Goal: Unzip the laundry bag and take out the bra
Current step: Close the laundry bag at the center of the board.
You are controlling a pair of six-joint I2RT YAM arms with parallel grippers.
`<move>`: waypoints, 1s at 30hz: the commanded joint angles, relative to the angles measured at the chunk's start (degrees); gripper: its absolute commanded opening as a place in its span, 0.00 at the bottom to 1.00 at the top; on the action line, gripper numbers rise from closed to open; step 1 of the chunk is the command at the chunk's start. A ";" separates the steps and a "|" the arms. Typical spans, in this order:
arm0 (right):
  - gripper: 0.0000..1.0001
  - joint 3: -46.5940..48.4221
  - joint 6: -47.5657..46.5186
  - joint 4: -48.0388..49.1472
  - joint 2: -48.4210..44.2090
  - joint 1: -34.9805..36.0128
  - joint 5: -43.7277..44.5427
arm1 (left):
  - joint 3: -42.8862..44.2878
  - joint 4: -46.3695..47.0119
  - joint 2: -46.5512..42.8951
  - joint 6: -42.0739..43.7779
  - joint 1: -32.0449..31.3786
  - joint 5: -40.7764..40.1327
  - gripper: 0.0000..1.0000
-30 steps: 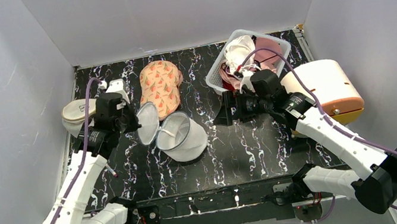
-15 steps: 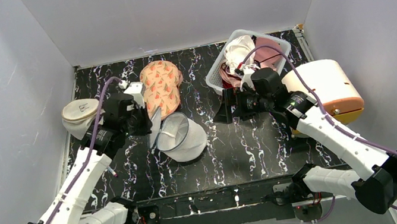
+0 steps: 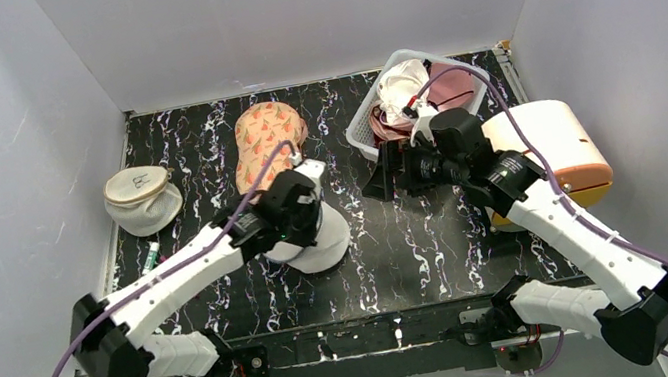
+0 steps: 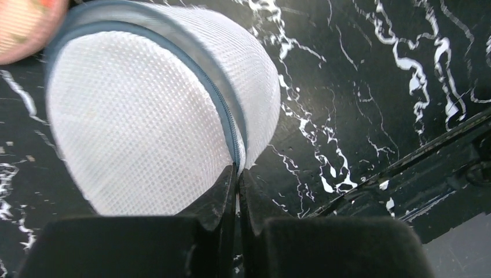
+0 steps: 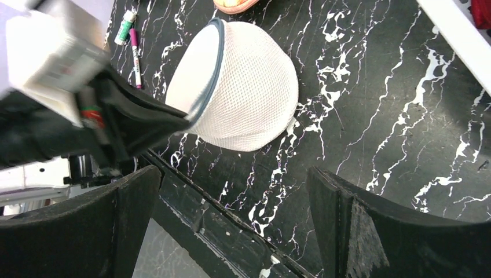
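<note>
Both wrist views on laundry bag [image 4: 145,116]

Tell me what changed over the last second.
The left gripper, pinched shut on the bag's lid, swung right from beside the cream-topped pouch and folded the lid shut over the bag. The right gripper stayed open near the basket; pouch and basket did not move.

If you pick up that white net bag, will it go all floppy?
Probably a bit: the bag is thin mesh, so it should squash easily. Its zip rim looks stiffer, so it may hold its dome shape. It looks light for its size.
</note>
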 commanded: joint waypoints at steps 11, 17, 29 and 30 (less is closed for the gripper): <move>0.98 2.69 -0.83 -1.41 -3.98 -0.03 3.43 | 0.36 7.28 17.81 -4.21 -5.83 0.38 0.00; 0.98 2.42 -0.78 -2.02 -5.04 -0.08 3.93 | 0.69 9.38 23.79 -2.45 -5.84 -1.45 0.00; 0.98 2.58 -0.87 -3.90 -6.58 -0.12 5.46 | 0.22 6.26 17.19 -1.98 -5.82 -0.97 0.45; 0.98 2.64 -0.95 -3.81 -6.47 -0.11 5.41 | -0.12 5.92 15.58 -1.92 -5.86 -1.07 0.49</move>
